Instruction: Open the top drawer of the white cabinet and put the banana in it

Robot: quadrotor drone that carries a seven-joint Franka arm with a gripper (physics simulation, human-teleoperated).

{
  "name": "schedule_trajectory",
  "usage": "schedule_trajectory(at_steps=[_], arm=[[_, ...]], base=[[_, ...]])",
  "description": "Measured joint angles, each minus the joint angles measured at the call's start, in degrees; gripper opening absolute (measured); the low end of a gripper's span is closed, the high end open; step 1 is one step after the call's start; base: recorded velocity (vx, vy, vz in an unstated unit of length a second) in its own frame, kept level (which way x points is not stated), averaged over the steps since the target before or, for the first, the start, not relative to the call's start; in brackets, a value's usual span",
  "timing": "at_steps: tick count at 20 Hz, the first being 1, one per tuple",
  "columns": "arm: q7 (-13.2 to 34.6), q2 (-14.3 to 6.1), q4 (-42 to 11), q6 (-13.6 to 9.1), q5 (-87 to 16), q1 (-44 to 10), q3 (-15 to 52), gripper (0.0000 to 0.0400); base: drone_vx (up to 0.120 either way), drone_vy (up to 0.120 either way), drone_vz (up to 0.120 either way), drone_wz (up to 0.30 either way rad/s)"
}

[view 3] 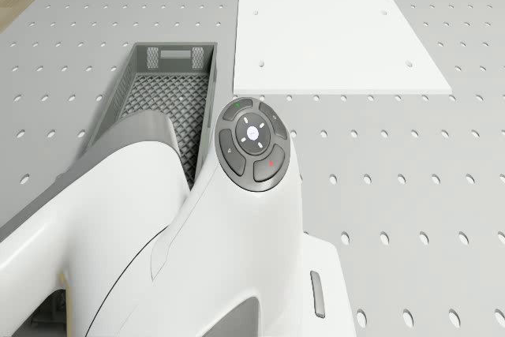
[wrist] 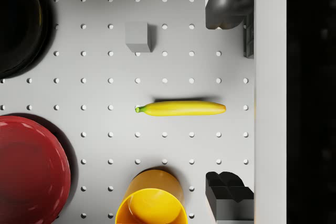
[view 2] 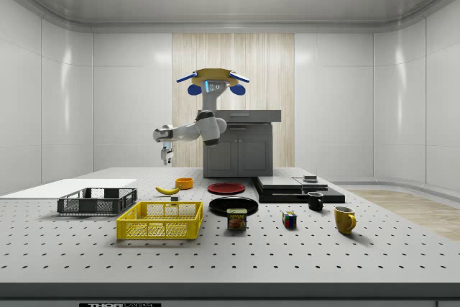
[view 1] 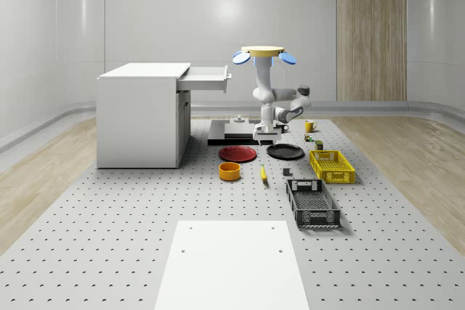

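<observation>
Since the top drawer [view 1: 206, 74] of the white cabinet [view 1: 139, 115] is already pulled out, it is ready to take the banana [wrist: 181, 108]; the drone [view 1: 264, 52] hovers near the cabinet, above the floor just past the red plate [view 1: 238, 153], so the arm can hang straight over the banana; the banana lies flat on the floor between the red plate and the yellow basket [view 1: 332, 165], just beside the orange bowl [view 1: 229, 171]; the gripper [wrist: 228, 110] is high above it, fingers [wrist: 227, 9] spread wide apart, holding nothing.

white arm [view 1: 263, 88], yellow drone [view 1: 263, 51], blue rotors [view 1: 239, 56]
</observation>
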Motion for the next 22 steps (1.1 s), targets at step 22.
schedule_trajectory(at_steps=[22], arm=[[-0.1, -0.3, 0.0, 0.3, -0.1, 0.1, 0.0, 0.0400]], base=[[-0.038, 0.000, -0.069, 0.000]])
